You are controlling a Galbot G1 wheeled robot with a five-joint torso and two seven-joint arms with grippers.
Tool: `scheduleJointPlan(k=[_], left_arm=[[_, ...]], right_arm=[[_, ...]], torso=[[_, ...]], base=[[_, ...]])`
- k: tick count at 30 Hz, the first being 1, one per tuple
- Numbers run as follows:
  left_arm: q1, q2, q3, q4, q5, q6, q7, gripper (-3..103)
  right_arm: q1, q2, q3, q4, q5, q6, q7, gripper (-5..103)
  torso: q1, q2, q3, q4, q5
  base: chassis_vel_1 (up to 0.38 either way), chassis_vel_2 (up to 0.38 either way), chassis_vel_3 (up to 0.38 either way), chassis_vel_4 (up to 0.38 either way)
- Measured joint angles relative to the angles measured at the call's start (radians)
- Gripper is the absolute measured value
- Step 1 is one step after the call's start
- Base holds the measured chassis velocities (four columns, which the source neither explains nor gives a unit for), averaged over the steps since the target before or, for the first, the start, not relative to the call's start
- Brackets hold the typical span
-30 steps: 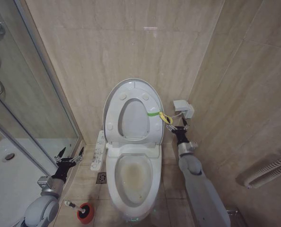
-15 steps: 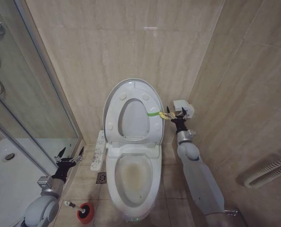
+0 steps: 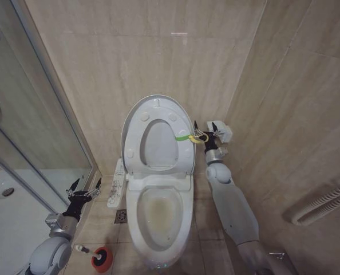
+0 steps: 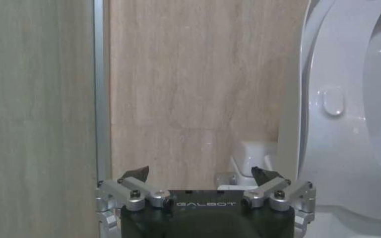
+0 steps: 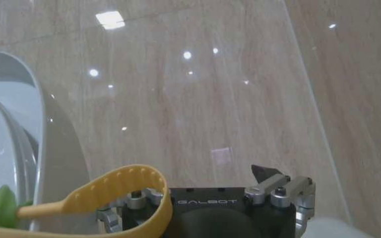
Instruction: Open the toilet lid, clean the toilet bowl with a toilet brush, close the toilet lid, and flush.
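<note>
Toilet lid point(image 3: 157, 134) stands upright against the wall above the stained toilet bowl point(image 3: 159, 215). The right hand point(image 3: 205, 134) is beside the lid's right edge with the yellow loop point(image 5: 104, 193) hooked over one finger, fingers spread wide. The left hand point(image 3: 84, 188) hangs low by the shower glass point(image 3: 32, 126), fingers wide and empty, with the toilet brush point(image 3: 95, 256) on the floor below it.

Overhead head view; close wrist views

Tiled floor point(image 3: 104, 220): toilet bowl point(image 3: 158, 229), red holder point(image 3: 102, 259).
</note>
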Motion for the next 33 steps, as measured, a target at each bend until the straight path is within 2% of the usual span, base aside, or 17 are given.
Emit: scheduleJointPlan(k=[5, 14, 33], left_arm=[[0.0, 0.0, 0.0, 0.0, 0.0, 0.0, 0.0, 100], [0.0, 0.0, 0.0, 0.0, 0.0, 0.0, 0.0, 100], [0.0, 0.0, 0.0, 0.0, 0.0, 0.0, 0.0, 100]], right_arm=[[0.033, 0.015, -0.011, -0.037, -0.009, -0.001, 0.002, 100], [0.073, 0.013, -0.02, -0.068, -0.013, 0.0, 0.012, 100], [-0.048, -0.109, -0.061, 0.096, 0.025, -0.016, 0.005, 100]], torso=[[0.0, 0.0, 0.0, 0.0025, 0.0004], [0.0, 0.0, 0.0, 0.0012, 0.0003], [0.0, 0.0, 0.0, 0.0009, 0.0002]], base=[[0.0, 0.0, 0.0, 0.0], [0.0, 0.0, 0.0, 0.0], [0.0, 0.0, 0.0, 0.0]])
